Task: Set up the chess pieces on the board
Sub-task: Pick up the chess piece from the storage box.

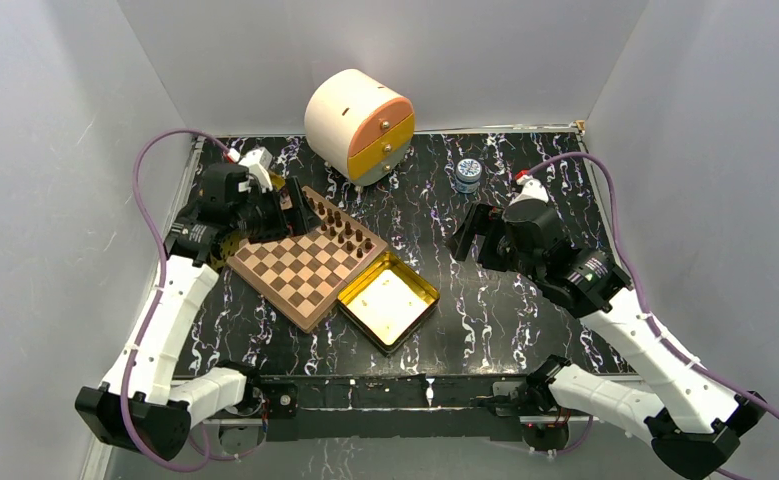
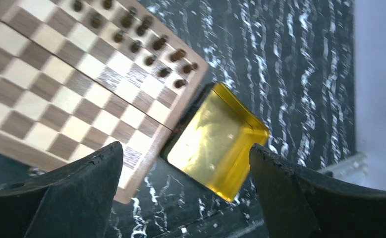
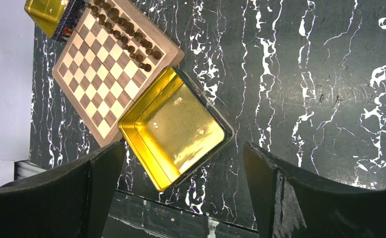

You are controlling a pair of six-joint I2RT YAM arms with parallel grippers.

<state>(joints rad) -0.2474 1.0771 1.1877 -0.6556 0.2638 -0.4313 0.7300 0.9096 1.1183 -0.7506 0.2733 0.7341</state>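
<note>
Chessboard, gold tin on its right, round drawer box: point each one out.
Chessboard point(image 1: 290, 275): top view, bare middle squares.
Gold tin point(image 1: 390, 300): top view, bare inner floor.
Drawer box point(image 1: 345, 115): top view, white curved top.

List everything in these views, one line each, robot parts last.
Board: one, brown and tan checkered, left-centre of the table.
Pieces: two rows, dark brown, along the board's far-right edge; too small to count.
Open tin: one, gold, empty, beside the board's near-right edge.
Second tin: one, gold, by the board's far-left edge, under the left arm.
Cabinet: one, round, white with orange and yellow drawers, at the back.
Jar: one, small, blue-and-white lid, back right.
Table: one, black with white marbling.
Left hand: one, black, open, empty, over the board's far corner.
Right hand: one, black, open, empty, over bare table right of the open tin.
</note>
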